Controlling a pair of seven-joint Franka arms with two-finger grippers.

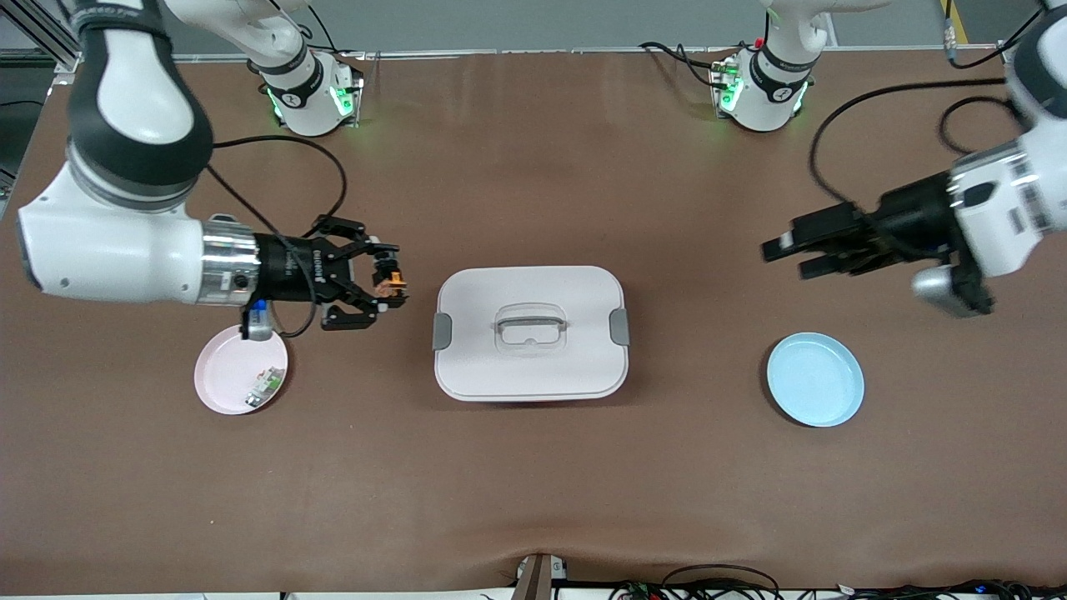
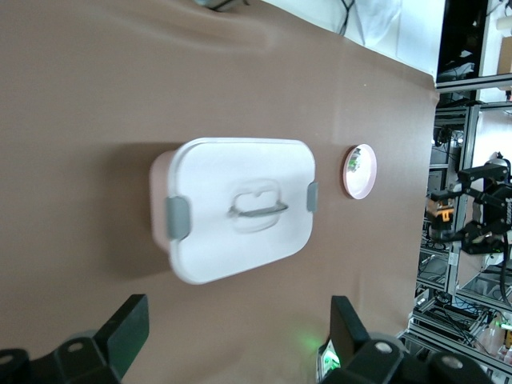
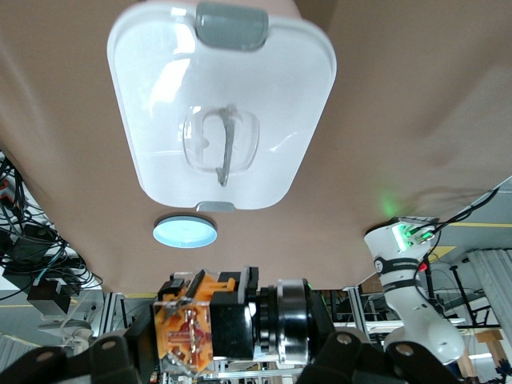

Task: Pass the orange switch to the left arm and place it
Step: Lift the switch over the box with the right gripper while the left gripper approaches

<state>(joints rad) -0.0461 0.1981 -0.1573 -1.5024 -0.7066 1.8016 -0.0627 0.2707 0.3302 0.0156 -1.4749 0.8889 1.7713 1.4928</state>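
Note:
My right gripper (image 1: 385, 287) is shut on the orange switch (image 1: 390, 280) and holds it in the air over the table between the pink plate and the white box (image 1: 530, 332). In the right wrist view the switch (image 3: 216, 324) sits between the fingers, orange block at one end and black cylinder at the other. My left gripper (image 1: 788, 257) is open and empty, up over the table at the left arm's end, pointing toward the box. The left wrist view shows its spread fingers (image 2: 128, 328), the box (image 2: 240, 208) and the distant switch (image 2: 442, 214).
A pink plate (image 1: 225, 383) holding a whitish-green part (image 1: 265, 385) lies at the right arm's end. A blue plate (image 1: 815, 379) lies at the left arm's end. The lidded box stands in the middle between the two grippers.

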